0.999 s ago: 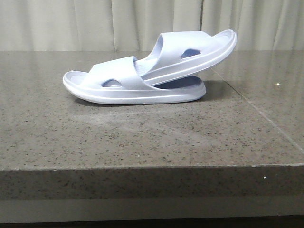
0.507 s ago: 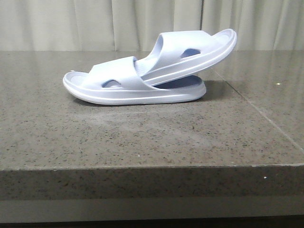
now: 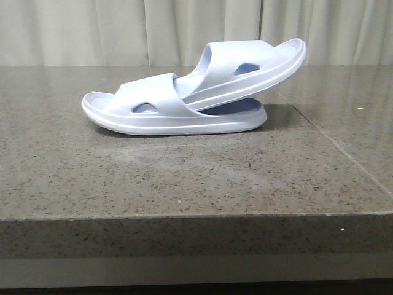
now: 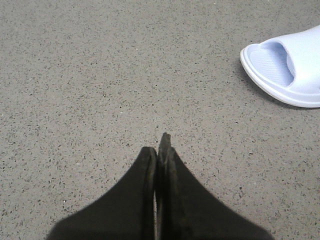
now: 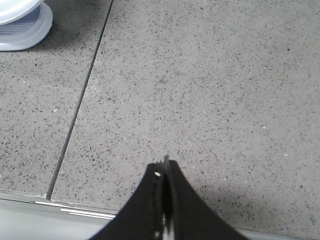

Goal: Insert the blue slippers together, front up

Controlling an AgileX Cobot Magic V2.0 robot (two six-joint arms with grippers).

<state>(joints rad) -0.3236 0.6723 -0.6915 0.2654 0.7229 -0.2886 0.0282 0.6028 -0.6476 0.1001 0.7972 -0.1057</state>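
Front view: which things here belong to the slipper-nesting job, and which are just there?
Part of the job:
- lower blue slipper, flat on the table
- upper blue slipper, front tucked under the lower one's strap, heel tilted up
- left gripper, shut, empty
- right gripper, shut, empty

Just there:
- stone table
- curtain behind

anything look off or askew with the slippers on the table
Nothing damaged. The upper slipper sits tilted, its front pushed under the strap of the lower slipper, its heel raised to the right. Both grippers, left and right, are shut and clear of them.
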